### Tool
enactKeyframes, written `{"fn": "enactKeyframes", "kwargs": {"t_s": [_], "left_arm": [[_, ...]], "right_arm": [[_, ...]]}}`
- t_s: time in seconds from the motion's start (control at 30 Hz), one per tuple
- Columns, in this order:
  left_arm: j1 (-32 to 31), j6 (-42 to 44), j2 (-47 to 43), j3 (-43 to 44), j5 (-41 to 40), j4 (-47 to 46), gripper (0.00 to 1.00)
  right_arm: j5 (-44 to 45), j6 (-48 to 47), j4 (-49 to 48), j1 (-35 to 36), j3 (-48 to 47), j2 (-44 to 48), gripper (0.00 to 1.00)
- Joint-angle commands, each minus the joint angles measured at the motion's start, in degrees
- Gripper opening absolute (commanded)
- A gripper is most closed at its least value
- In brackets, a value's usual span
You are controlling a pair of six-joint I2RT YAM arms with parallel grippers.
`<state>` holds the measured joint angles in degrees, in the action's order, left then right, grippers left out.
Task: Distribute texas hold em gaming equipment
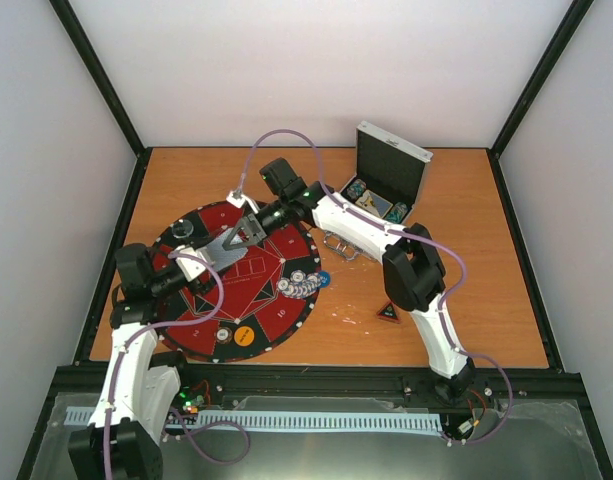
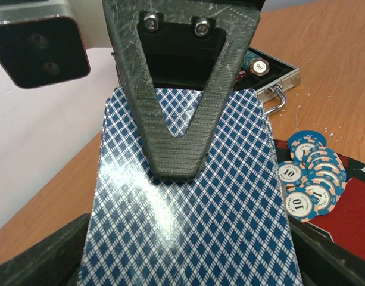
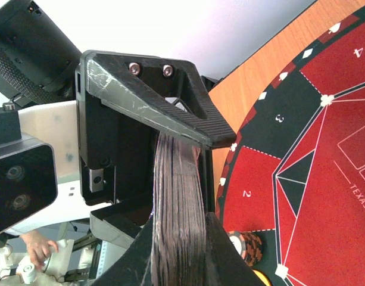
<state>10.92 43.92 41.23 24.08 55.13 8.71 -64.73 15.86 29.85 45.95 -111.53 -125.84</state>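
Observation:
A deck of blue-diamond-backed playing cards (image 1: 231, 240) (image 2: 188, 226) hangs above the round red-and-black mat (image 1: 271, 315). My right gripper (image 1: 248, 228) (image 3: 185, 185) is shut on the deck's faces. The deck shows edge-on between its fingers (image 3: 164, 107). My left gripper (image 1: 211, 255) (image 2: 191, 262) reaches in from the left. Its fingers (image 2: 45, 256) are closing on the deck's two long edges. One right finger (image 2: 176, 119) presses on the top card. Blue and peach poker chips (image 1: 304, 283) (image 2: 310, 179) lie spread at the mat's right rim.
The silver case (image 1: 391, 180) (image 2: 271, 74) stands open at the back right with chips inside. A black-red triangle marker (image 1: 388, 314) lies on the wood near the right arm. A yellow disc (image 1: 243, 334) and an orange-black chip stack (image 3: 247, 247) sit on the mat.

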Motion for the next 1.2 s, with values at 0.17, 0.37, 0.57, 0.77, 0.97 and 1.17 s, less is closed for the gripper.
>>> {"fn": "enactKeyframes", "kwargs": {"t_s": [0.17,0.37,0.57,0.77,0.97,1.17], "left_arm": [[0.4,0.6,-0.2,1.5,0.1,-2.6,0.66],[0.4,0.2,0.1,1.9,-1.1,-4.7,0.65],[0.4,0.2,0.4,1.7,-0.1,-4.8,0.52],[0.5,-0.5,0.2,2.8,0.5,-2.4,0.47],[0.5,-0.2,-0.2,3.4,-0.7,0.1,0.44],[0.4,-0.1,-0.6,3.3,-1.7,2.7,0.44]], "right_arm": [[-0.7,1.2,-1.2,1.0,-2.6,-1.3,0.03],[-0.8,1.4,-1.1,1.1,-3.1,-1.7,0.03],[-1.3,1.3,-0.8,1.1,-3.4,-1.9,0.03],[-0.6,-0.1,0.8,1.0,-3.4,-1.9,0.15],[1.3,-1.2,2.1,0.9,-3.5,-1.8,0.40],[7.9,-3.8,6.1,-0.1,-3.6,-0.7,0.55]]}}
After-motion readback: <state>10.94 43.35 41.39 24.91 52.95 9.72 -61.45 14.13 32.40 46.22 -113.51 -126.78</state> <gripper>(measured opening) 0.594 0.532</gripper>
